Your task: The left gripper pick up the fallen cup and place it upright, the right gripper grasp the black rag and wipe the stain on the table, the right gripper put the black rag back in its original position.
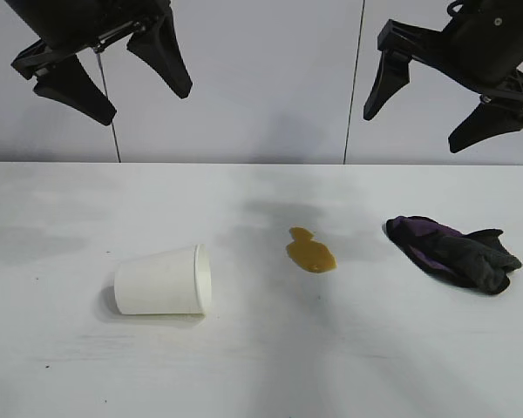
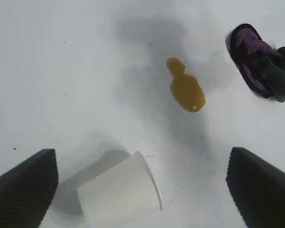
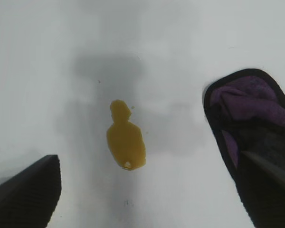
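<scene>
The left tool [image 1: 105, 74] hangs high above the left part of the white worktop [image 1: 61, 366], its two pointed fingers spread wide and holding nothing. In the left wrist view the same tool [image 2: 142, 190] shows one dark finger [image 2: 23, 187] on each side of the picture, with the cup between them and below.

The cup [image 1: 163, 279] lies on its side on the worktop, left of centre, its rolled rim turned toward the stain. The left wrist view also shows the cup [image 2: 119, 192] lying down, its open end facing the stain [image 2: 185, 90].

The stain [image 1: 310, 251] is a glossy yellowish-brown blotch, pear-shaped, near the middle of the worktop, between the cup and the rag and touching neither.

The rag [image 1: 455, 252], black with purple folds, lies crumpled at the right side of the worktop, well apart from the cup.

The right tool [image 1: 444, 96] hangs high above the rag's side of the worktop, its fingers spread wide and empty. In its wrist view the right tool [image 3: 147, 199] looks down on the stain [image 3: 125, 142] and the rag [image 3: 251, 123].
</scene>
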You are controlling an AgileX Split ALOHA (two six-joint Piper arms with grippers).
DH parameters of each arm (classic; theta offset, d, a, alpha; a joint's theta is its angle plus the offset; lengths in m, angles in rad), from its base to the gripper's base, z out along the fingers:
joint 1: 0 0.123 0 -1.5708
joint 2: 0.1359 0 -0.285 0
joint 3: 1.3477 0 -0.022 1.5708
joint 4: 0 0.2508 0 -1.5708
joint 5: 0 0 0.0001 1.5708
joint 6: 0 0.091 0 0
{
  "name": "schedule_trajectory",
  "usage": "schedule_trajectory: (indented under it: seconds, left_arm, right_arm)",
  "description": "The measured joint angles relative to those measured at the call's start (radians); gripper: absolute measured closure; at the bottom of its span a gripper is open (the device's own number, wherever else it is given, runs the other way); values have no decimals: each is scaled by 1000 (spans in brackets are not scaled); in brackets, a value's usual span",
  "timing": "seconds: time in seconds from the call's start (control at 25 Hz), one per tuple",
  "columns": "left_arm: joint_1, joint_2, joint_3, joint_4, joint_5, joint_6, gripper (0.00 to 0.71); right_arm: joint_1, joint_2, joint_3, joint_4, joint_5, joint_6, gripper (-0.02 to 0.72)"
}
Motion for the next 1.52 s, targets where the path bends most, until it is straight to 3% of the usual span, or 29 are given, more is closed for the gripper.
schedule_trajectory:
  seconds: [1.08, 1.16, 1.32, 1.4, 1.52]
  left_arm:
    - [0, 0, 0, 16, 36, 4, 17]
    - [0, 0, -4, 19, 90, 98, 17]
    - [-20, 0, -7, 71, 286, 548, 17]
    - [-50, 0, -7, 130, 313, 698, 17]
    - [-104, 0, -2, 202, 312, 767, 17]
  right_arm:
    - [0, 0, 0, 0, 1, 0, 9]
    - [0, 0, 0, 0, 1, 0, 9]
    - [0, 0, 0, 0, 1, 0, 9]
    - [0, 0, 0, -3, 2, 0, 9]
    - [0, 0, 0, -14, 3, 0, 9]
